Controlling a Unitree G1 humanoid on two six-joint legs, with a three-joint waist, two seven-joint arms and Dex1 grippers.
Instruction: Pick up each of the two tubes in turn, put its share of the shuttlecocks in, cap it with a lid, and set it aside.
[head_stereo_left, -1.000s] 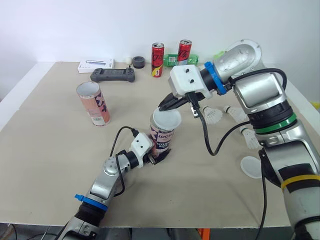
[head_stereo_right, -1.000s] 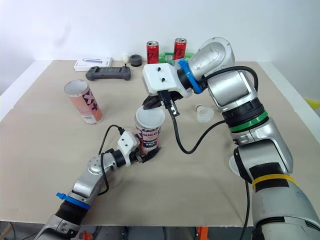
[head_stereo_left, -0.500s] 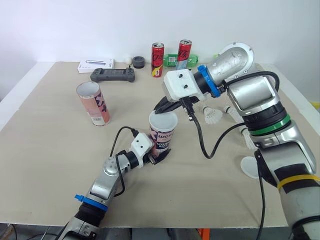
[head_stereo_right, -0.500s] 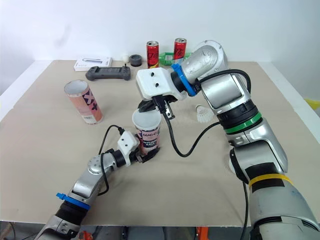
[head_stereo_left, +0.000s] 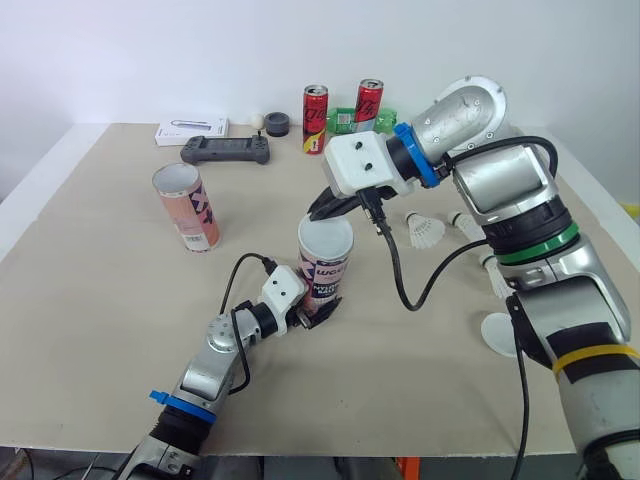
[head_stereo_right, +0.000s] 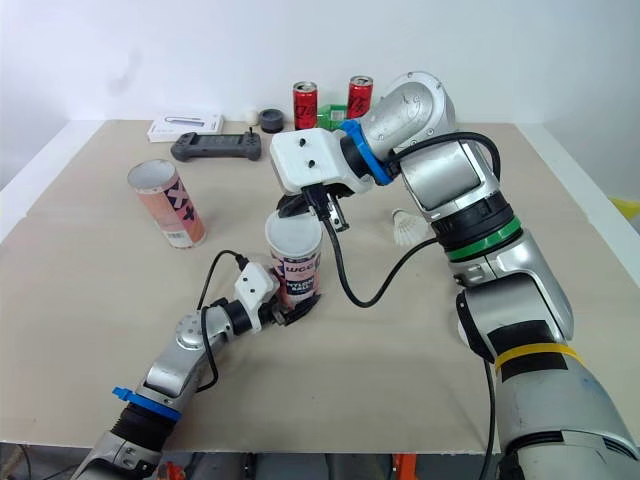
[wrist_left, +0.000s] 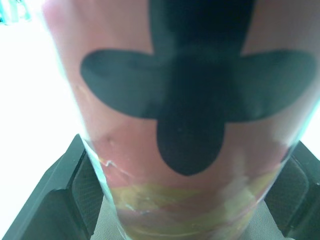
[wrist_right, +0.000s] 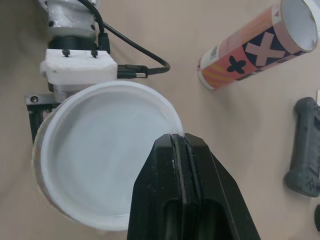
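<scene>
A beige worktop (head_stereo_left: 100, 330) runs back to a plain white wall (head_stereo_left: 200, 50). Along its far edge lie a flat white box (head_stereo_left: 192, 130), a dark grey game controller (head_stereo_left: 226, 151) and two red drink cans (head_stereo_left: 315, 120). At the left, well apart from the arms, stands a second orange-pink tube (head_stereo_left: 186, 208) with its mouth open. White feathered shuttlecocks (head_stereo_left: 426, 231) lie at the right, with a spare white round lid (head_stereo_left: 500, 333) nearer. The left arm stretches low over the worktop from the near edge. Its left tool (head_stereo_left: 320, 308) has its two black fingers closed on the lower part of a pink cardboard tube with black cross marks (head_stereo_left: 325, 268), held upright at the middle. The right arm reaches in from the right with its elbow high and its wrist turned down. Its right tool (wrist_right: 180, 141) is pinched tight on the rim of a white plastic lid (wrist_right: 105, 150) lying over that tube's mouth.
</scene>
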